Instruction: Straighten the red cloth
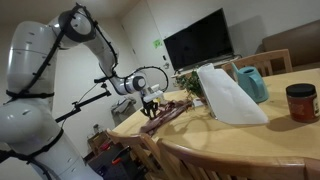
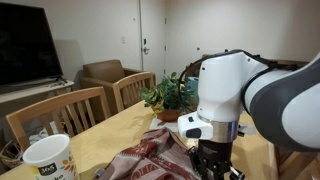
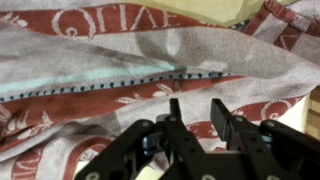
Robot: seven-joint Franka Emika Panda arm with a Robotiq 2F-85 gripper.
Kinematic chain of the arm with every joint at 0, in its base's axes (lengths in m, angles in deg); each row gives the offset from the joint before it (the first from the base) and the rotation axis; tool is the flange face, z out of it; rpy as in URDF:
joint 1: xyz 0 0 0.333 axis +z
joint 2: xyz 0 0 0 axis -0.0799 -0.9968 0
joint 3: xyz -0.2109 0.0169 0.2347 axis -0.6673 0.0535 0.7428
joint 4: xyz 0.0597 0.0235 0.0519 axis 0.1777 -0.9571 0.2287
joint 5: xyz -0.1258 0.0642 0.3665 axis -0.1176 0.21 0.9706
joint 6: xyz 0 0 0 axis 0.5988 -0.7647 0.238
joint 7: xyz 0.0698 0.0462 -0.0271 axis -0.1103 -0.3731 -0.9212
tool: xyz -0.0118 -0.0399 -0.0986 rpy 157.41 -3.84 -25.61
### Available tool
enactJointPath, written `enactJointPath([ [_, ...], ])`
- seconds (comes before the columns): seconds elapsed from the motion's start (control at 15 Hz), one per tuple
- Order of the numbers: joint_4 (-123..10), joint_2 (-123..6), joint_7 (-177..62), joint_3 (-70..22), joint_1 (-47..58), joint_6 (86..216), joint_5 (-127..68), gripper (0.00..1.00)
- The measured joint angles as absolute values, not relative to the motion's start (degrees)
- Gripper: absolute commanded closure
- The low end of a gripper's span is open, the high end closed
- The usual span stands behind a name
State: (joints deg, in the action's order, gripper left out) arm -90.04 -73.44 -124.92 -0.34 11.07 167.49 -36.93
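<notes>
Your claw (image 3: 198, 118) is hovering just over the red cloth (image 3: 120, 60). Its fingers (image 3: 221, 115) are standing apart with nothing between them, so it is released and gripping nothing. The cloth is lying rumpled on the table (image 2: 105, 130), and in the wrist view its folds are running crosswise right under the claw, with the patterned border bunching along the top.

For this step you are probably better off not biting into the middle of a fold. Aim for an edge or a corner and pinch as few layers as you can. Then draw it outward, low over the table and away from the heap, so the creases pull flat instead of dragging the whole cloth along.

A white tub (image 2: 48, 160) is standing near the cloth's end in an exterior view, so a pull toward it may knock it. A potted plant (image 2: 170, 95) is sitting just beyond the cloth. Farther along the table, a tall white object (image 1: 228, 95), perhaps a paper bag, a teal jug (image 1: 252, 82) and a red jar (image 1: 300, 102) are crowding that side. Chairs (image 2: 60, 118) are lining the table's edge, and a television (image 1: 200, 40) is standing against the far wall.
</notes>
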Motion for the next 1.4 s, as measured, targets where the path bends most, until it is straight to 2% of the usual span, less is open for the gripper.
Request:
enactJointPath([
  [0.27,-92.91,-73.55,-121.10,-1.97,11.54,167.49,-36.95,0.01],
  [0.8,-91.63,-75.43,-120.09,-2.09,13.13,166.42,-37.52,0.00],
  [1.4,-79.59,-77.92,-116.43,-5.22,19.91,158.96,-44.50,0.00],
])
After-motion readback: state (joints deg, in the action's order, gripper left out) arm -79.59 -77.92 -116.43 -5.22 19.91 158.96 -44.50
